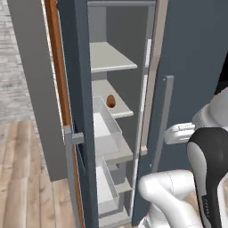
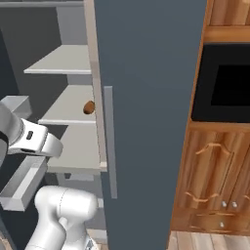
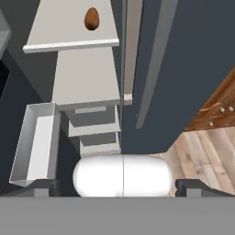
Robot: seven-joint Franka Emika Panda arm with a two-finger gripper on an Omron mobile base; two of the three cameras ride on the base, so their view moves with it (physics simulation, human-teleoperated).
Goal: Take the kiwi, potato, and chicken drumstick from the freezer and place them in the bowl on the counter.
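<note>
Fingers spread wide and empty, the white arm's two-finger gripper (image 3: pixel 123 188) hangs before the tall slate-grey freezer (image 1: pixel 191 49). A small brown oval potato (image 3: pixel 92 19) sits near its pale shelf's front edge; a level, centred reach should suit.

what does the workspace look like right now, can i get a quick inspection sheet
surface: pale grey freezer shelves, mostly bare; the counter is out of frame
job's things: freezer open, bins on the inside of its door; one small brown oval item, possibly the potato, lies on a middle shelf; cannot confirm a kiwi or drumstick
clutter: nothing seen
end effector: end effector open, holding nothing, well short of the shelf with the brown item
cables: nothing seen
surroundings: wooden cabinets with a dark recess above to the right, wood plank floor, pale brick wall to the left
</note>
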